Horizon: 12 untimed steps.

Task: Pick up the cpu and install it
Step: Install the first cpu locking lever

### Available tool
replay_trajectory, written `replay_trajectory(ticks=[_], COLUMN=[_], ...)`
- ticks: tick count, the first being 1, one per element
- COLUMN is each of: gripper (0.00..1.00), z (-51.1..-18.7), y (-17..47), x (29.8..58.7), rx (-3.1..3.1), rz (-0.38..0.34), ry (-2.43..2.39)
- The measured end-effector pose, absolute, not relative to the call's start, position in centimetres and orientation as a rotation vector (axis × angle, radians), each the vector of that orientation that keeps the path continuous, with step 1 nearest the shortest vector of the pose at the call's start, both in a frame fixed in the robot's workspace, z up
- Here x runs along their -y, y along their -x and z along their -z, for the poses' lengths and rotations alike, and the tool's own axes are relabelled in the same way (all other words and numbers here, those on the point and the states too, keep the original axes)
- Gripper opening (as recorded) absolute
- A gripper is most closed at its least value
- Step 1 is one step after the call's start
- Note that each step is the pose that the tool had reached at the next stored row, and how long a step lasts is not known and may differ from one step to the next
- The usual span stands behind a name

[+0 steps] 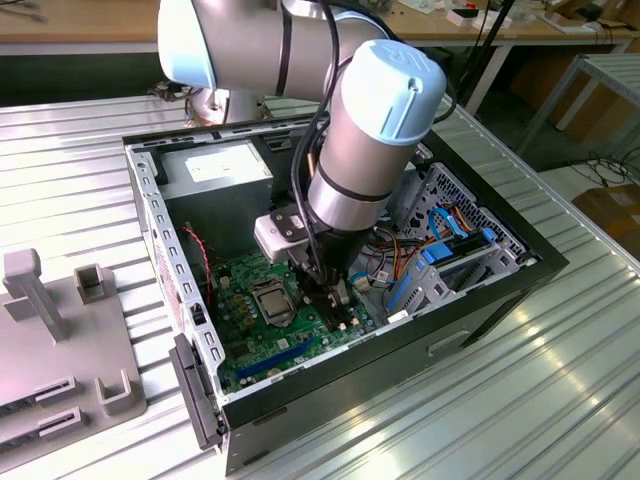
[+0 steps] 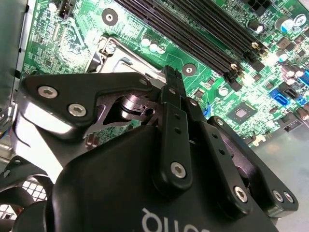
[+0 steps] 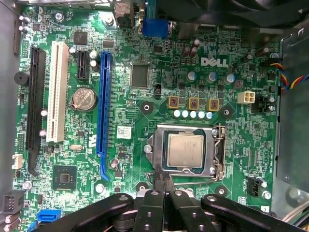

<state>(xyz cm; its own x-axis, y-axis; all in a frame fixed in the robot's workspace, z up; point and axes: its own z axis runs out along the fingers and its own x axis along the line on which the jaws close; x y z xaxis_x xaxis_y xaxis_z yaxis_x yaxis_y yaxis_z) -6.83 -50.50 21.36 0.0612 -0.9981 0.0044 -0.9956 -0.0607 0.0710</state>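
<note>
CPU (image 3: 185, 151) installation is looking largely done: inside the open computer case (image 1: 480, 290), at the middle of the exterior view, the green motherboard (image 3: 145, 82) is carrying the socket (image 3: 186, 152), and the silvery chip is lying flat within its metal frame, lower centre of the first wrist view. Just beside it, the gripper (image 3: 164, 181) is hanging with its fingers pressed together, grasping nothing.

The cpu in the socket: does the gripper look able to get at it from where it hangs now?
Probably yes. The cpu lies face up in the socket, uncovered, and the gripper hangs just beside it.
</note>
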Motion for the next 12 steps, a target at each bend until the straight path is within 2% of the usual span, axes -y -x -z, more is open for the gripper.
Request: replay_trajectory(ticks=[12], gripper=[0.11], z=[-20.73], y=[6.57], x=[50.51], rx=[2.11], rz=[0.068], ry=[-2.249])
